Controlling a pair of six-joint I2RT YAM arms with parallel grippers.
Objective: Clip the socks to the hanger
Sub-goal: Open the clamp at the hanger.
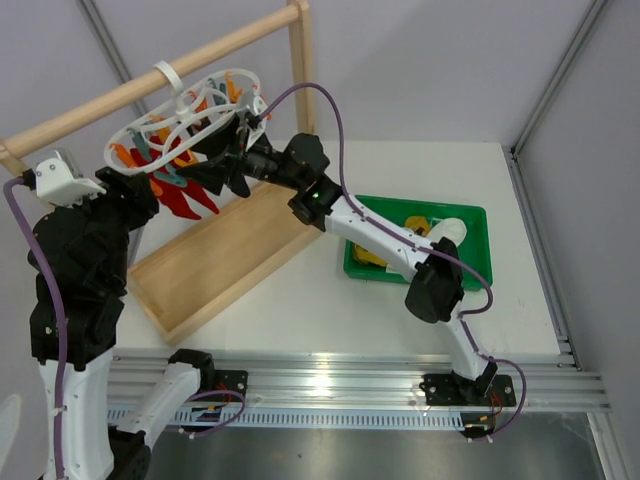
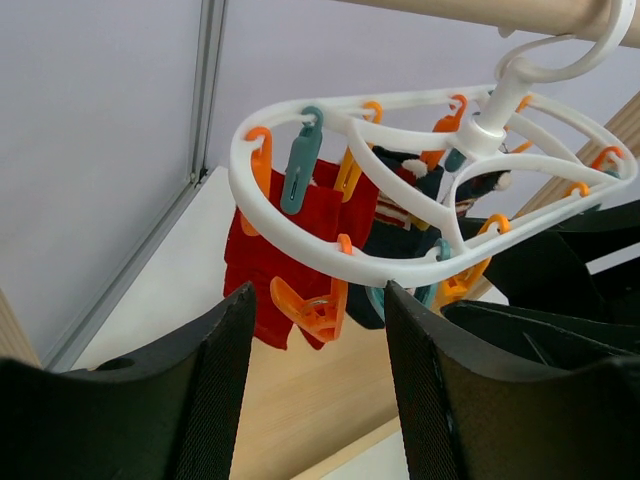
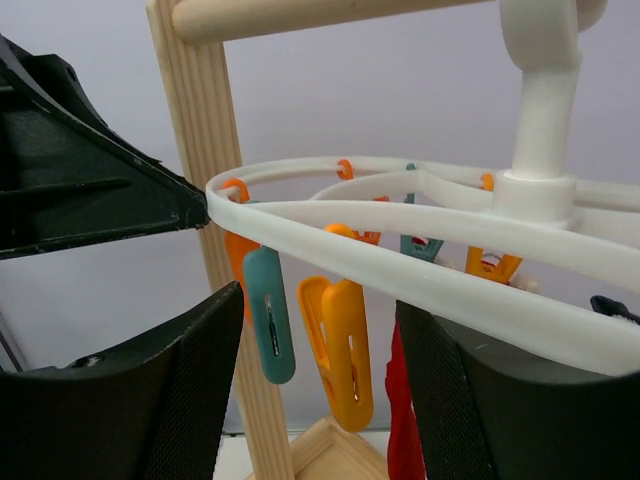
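The white hanger (image 1: 185,110) hangs by its hook from the wooden rack's top bar, with orange and teal pegs round its loops. Red socks (image 2: 290,225) and dark navy socks (image 2: 400,240) are clipped to it. A mustard-yellow sock (image 1: 415,222) and a white sock (image 1: 450,230) lie in the green bin. My left gripper (image 2: 318,290) is open just under the hanger's rim (image 2: 300,250), an orange peg (image 2: 315,308) beyond its tips. My right gripper (image 3: 318,300) is open, with an orange peg (image 3: 345,350) and a teal peg (image 3: 268,315) hanging between its fingers, untouched.
The tall wooden rack has an upright post (image 1: 300,60) and a tray base (image 1: 220,265) under the hanger. The green bin (image 1: 470,212) stands on the white table to the right. Both arms crowd round the hanger from opposite sides.
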